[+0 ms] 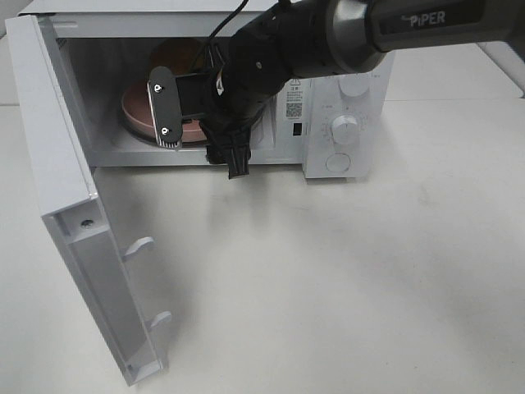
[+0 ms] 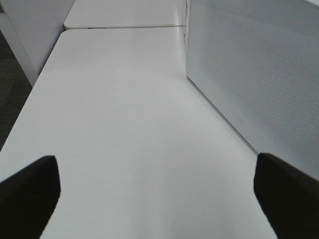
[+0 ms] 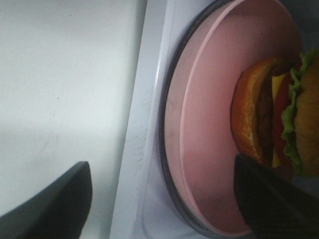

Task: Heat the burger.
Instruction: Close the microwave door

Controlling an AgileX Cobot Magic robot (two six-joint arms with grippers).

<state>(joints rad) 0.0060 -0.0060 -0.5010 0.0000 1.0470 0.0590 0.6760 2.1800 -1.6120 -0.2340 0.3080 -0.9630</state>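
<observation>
Reaching into the open microwave [image 1: 349, 90] from the right of the high view, the right arm puts the right gripper [image 3: 162, 165] at the cavity mouth, low over the front sill. Its claw is open: jaws spread wide w/ nothing clamped. In the wrist view one finger [image 3: 55, 199] hangs over the white table [image 1: 328, 271] outside the sill. The other finger [image 3: 271, 199] is over the pink plate [image 3: 199, 119], right next to the burger [image 3: 266, 117]; can't tell if it touches.

Burger is inside the microwave, on the pink plate, set back from the plate's front rim. Bun, patty, yellow cheese, tomato and green lettuce all show at its edge. Plate sits on the glass turntable [image 3: 165, 149], whose dark rim peeks out around the plate. In the high view the arm covers most of the plate, and only its left part shows.

Microwave door [image 1: 74, 213] is swung fully open on the left of the high view, w/ two latch hooks sticking out of its free edge. Control knob [image 1: 345, 129] on the front panel is clear of the arm.

Left gripper [image 2: 155, 159] doesn't show in the high view. Its own cam shows it above bare table, beside a perforated white panel [image 2: 249, 69]. It's open too, fingertips far apart and holding nothing.
</observation>
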